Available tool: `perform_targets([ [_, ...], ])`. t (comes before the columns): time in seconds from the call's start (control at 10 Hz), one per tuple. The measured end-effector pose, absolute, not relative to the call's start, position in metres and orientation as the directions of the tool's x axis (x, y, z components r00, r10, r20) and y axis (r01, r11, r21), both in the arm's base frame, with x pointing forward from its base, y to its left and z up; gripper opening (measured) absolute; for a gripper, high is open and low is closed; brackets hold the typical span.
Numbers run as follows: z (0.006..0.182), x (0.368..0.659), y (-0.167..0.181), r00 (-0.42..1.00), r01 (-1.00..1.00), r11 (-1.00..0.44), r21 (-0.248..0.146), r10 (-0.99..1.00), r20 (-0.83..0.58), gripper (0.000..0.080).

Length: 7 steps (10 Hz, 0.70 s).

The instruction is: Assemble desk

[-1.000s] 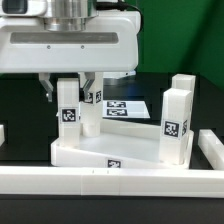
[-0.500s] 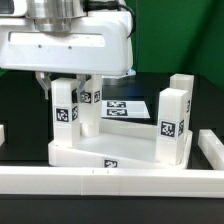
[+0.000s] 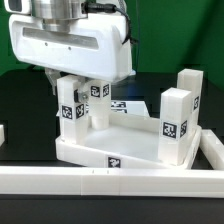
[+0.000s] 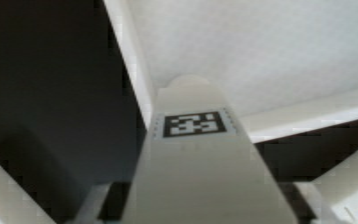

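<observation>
You see the desk slab (image 3: 115, 148) lying flat on the dark bench (image 3: 20, 100), its rim turned up, its long axis running from the exterior view's left to its right, and it sits slightly askew against the long white rail (image 3: 110, 182) in front. Four legs stand upright in its corner sockets. The two on the exterior view's right, a near leg (image 3: 173, 124) and a far leg (image 3: 190, 92), stand free. On the left, the front leg (image 3: 71, 112) sits directly under the gripper (image 3: 73, 84), with the rear left leg (image 3: 98, 100) just behind it.

The fingers are pinching the top of that front leg, one on each side; in the wrist view you look straight down the leg (image 4: 197, 160) between them.

Each leg carries a black-and-white square tag, and the slab's front edge carries one too; none holds readable writing. The marker board (image 3: 130, 106) lies flat behind the slab.
</observation>
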<state>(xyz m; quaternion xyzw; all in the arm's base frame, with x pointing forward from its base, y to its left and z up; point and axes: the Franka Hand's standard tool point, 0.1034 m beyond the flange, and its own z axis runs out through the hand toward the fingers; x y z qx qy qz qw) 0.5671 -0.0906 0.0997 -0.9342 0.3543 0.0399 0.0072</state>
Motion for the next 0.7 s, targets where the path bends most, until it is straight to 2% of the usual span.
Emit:
perform_targets([
  [0.5, 0.1008, 0.5605, -0.0902, 0.632, -0.770, -0.637, 0.035, -0.769, -0.092, 0.0318],
  [0.6, 0.0997, 0.5606, -0.0901, 0.632, -0.770, -0.637, 0.035, -0.769, -0.092, 0.0414],
  [0.7, 0.0995, 0.5606, -0.0897, 0.632, -0.770, -0.637, 0.035, -0.769, -0.093, 0.0564],
])
